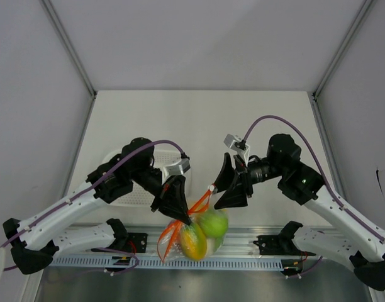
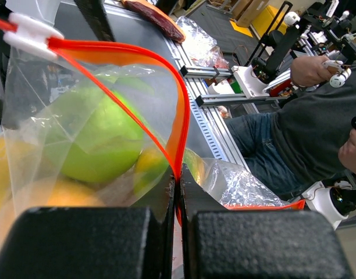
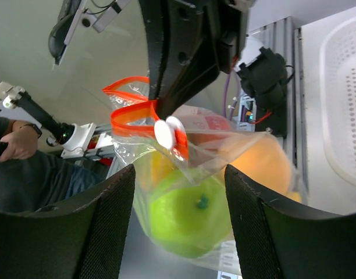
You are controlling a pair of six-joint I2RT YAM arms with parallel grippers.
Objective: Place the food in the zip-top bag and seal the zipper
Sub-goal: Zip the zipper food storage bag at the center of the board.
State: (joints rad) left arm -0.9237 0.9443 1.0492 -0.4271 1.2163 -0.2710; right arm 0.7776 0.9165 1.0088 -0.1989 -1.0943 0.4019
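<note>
While the left end effector pinches the zipper, sealing is underway; the spread right end effector probably must close on the white slider just ahead.

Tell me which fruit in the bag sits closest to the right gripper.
The green fruit: the right wrist view frames it between the open right gripper's fingers; the orange fruit sits off to the side, and farther away overhead.

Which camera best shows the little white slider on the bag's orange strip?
The right wrist view: the white slider sits near centre, large and clear. The left wrist view has it at the top-left edge; the top view shows a speck.
</note>
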